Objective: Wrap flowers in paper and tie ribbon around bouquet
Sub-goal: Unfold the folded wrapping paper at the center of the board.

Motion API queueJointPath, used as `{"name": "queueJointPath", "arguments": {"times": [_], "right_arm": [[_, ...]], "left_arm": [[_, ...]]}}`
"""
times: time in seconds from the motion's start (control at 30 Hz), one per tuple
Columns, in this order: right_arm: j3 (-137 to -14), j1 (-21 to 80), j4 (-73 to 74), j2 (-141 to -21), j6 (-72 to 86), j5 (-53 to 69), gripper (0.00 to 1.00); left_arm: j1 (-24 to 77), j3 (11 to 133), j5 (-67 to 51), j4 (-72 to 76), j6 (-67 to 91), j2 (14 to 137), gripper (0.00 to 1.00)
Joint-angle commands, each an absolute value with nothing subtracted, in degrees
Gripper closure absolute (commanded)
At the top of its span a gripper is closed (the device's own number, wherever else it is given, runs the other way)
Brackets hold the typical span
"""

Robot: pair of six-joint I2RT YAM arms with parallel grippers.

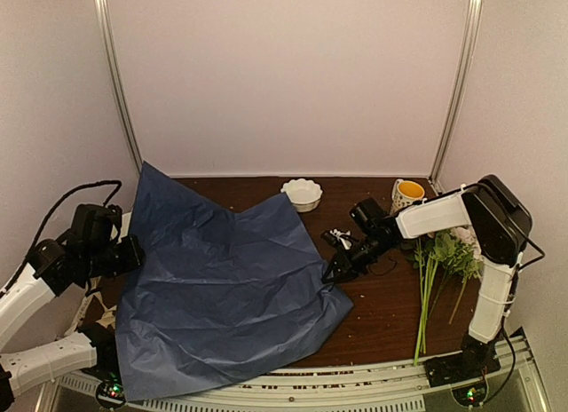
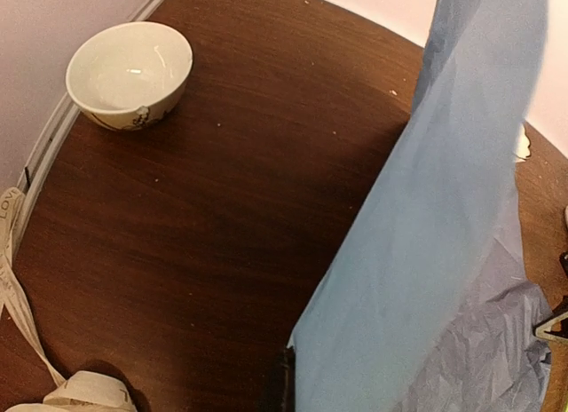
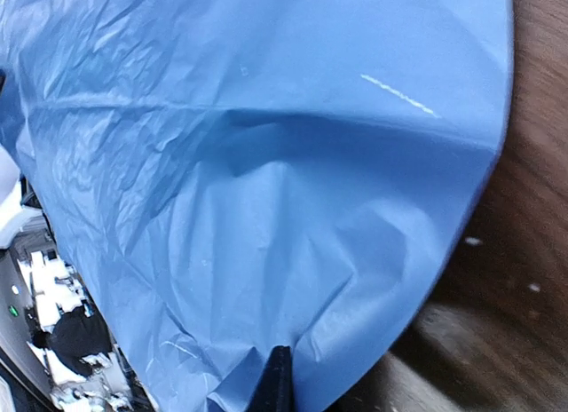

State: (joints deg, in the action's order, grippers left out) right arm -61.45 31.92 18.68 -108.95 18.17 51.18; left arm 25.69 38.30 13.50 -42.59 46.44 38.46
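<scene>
Your right end effector [image 1: 333,276] is clamped on the right edge of the paper [image 1: 222,288]. Your left end effector [image 1: 133,254] pinches the opposite edge and holds it raised, apparently to spread the sheet across the worktop [image 1: 382,319]. The flowers [image 1: 444,257] lie just right of it, not yet wrapped.

A robotics lab test booth: plain pale matte wall panels [image 1: 293,75] framed by upright silver aluminium rails [image 1: 117,83] enclose a dark brown wooden table [image 1: 382,305], with two white-and-black robot arms [image 1: 435,215] bolted to a ribbed metal base plate [image 1: 355,384] at its near edge.
</scene>
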Motion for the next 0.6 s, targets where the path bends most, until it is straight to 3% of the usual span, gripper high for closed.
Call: {"name": "queueJointPath", "arguments": {"times": [0.0,0.3,0.57], "right_arm": [[-61.66,33.98,16.84,-107.81,19.92,50.84,1.0],[-47.58,37.47,16.36,-93.76,23.31,42.61,1.0],[-33.37,40.55,18.23,-75.26,31.29,34.52,1.0]], "left_arm": [[25.29,36.61,14.31,-43.31,47.63,37.73,1.0],[25.24,37.65,15.15,-40.81,42.75,42.68,1.0],[25.31,43.19,10.21,-31.91,36.27,57.08,1.0]]}}
